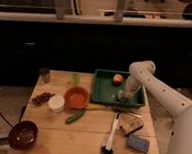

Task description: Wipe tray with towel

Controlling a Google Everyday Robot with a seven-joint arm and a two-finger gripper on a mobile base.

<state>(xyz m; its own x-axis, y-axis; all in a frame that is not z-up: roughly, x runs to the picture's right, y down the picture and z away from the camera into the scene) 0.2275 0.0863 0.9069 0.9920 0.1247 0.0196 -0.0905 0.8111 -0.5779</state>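
A green tray (102, 90) sits at the back right of the wooden table. An orange round fruit (118, 78) lies in its far part. My white arm reaches down from the right, and my gripper (123, 95) is inside the tray near its front right, low over the tray floor. A pale bundle at the gripper may be the towel, but I cannot tell it apart from the gripper.
On the table are an orange bowl (77, 96), a white cup (56, 103), a green cucumber (75, 116), a dark bowl (23, 134), a dark cup (44, 74), a brush (110, 138), a blue sponge (138, 143) and a wooden block (130, 126).
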